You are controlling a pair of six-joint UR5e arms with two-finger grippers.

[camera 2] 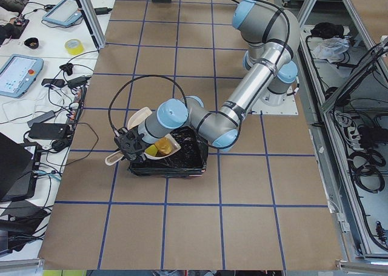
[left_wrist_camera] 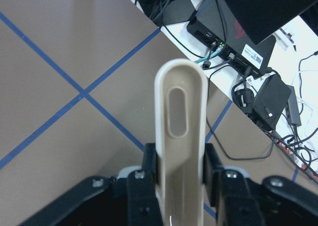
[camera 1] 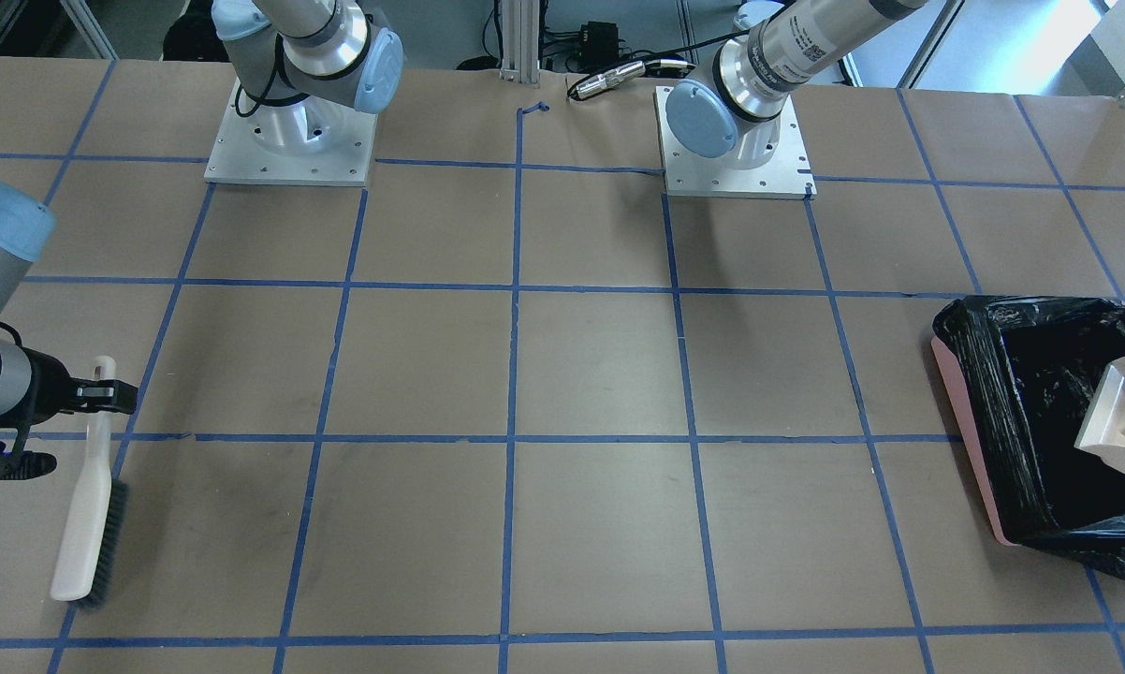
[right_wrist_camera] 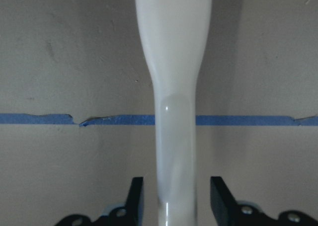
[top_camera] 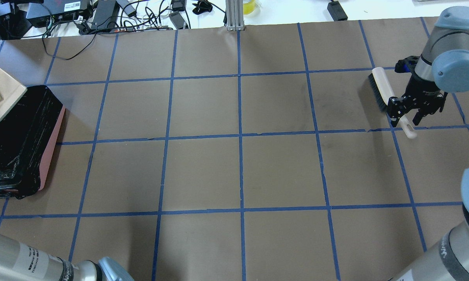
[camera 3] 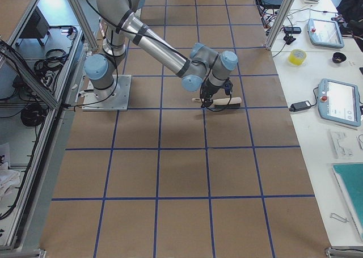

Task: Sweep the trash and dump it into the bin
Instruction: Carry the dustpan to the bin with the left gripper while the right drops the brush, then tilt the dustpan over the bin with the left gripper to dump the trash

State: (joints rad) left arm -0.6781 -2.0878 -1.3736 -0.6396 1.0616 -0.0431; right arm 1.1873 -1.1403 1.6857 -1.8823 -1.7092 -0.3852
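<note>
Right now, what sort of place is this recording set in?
Probably a robotics lab work cell: arm mounting plates bolted to a table gridded with blue tape, with teach pendants and tangled cables beside it.

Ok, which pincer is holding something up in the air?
The left pincer: it is shut on the dustpan handle, holding it above the bin. The right pincer is open around the brush lying on the table.

The table gives passage between the bin (dustpan over its mouth) and the brush.
</note>
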